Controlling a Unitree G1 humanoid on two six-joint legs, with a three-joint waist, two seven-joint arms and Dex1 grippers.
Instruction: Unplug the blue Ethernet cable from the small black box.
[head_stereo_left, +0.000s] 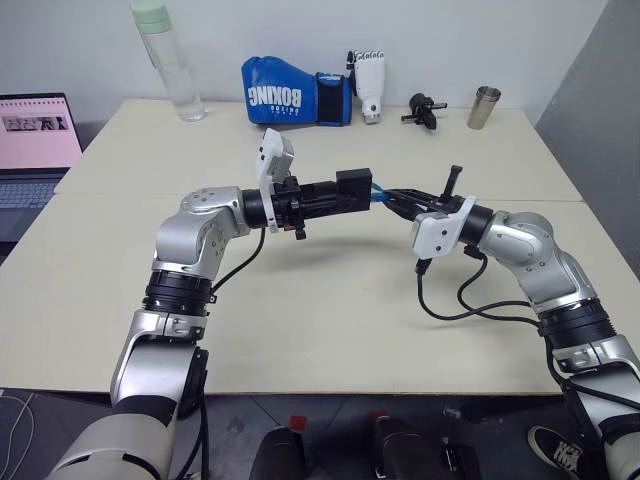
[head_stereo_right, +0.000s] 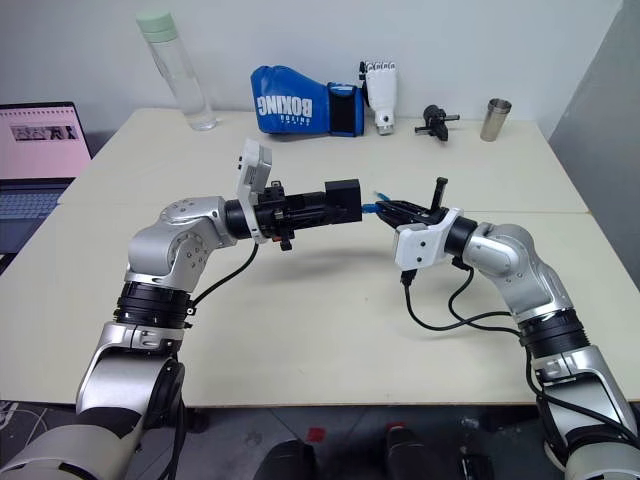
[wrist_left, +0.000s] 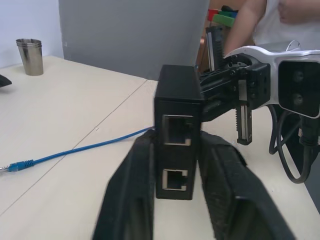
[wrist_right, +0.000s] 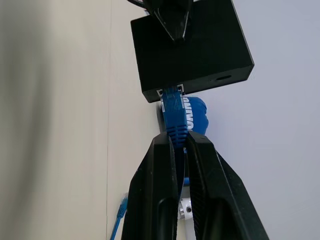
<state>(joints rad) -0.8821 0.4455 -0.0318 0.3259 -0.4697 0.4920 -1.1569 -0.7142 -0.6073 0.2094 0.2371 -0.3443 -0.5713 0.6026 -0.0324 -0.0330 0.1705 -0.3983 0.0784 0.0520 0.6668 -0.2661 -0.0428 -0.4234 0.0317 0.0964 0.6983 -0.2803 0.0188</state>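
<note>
Both arms (head_stereo_left: 352, 195) level, converging mid-air

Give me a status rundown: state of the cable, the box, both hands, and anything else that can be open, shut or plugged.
blue Ethernet cable: plugged into the box at one end, other end loose on the table.
small black box: held above the table, two front ports empty.
left hand: shut on the box.
right hand: shut on the cable beside its plug.
laptop: open, screen lit.
clear bottle: upright, capped.
</note>
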